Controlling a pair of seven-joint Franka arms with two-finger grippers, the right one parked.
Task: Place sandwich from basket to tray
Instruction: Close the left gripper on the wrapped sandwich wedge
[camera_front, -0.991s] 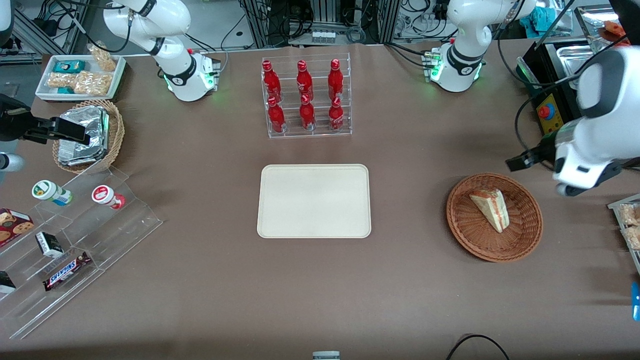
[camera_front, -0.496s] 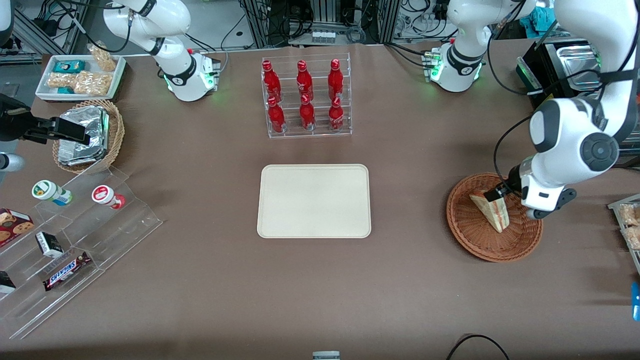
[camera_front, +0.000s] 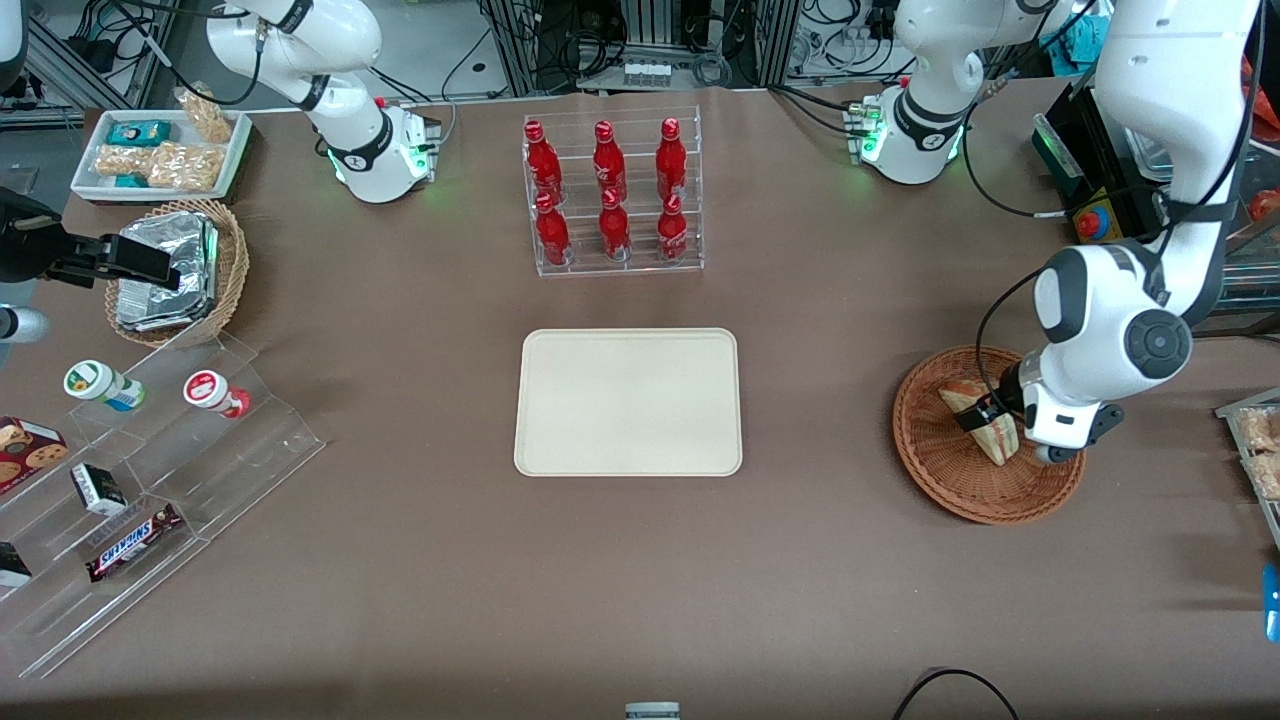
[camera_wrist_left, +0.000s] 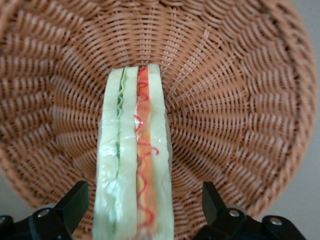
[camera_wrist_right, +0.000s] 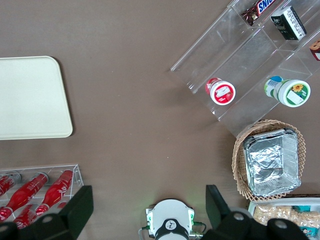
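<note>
The sandwich, a pale bread wedge with red and green filling, lies in the reddish-brown wicker basket toward the working arm's end of the table. In the left wrist view the sandwich stands on edge in the basket. My left gripper is just above the basket, open, one black finger on each side of the sandwich with a gap to the bread. The cream-beige tray lies bare at the table's middle and also shows in the right wrist view.
A clear rack of red bottles stands farther from the front camera than the tray. A light wicker basket with foil packs, a white snack tray and clear shelves with snacks lie toward the parked arm's end.
My left gripper has swung in from the table's edge and come down over the basket, ending just above the sandwich. The sandwich has not moved.
</note>
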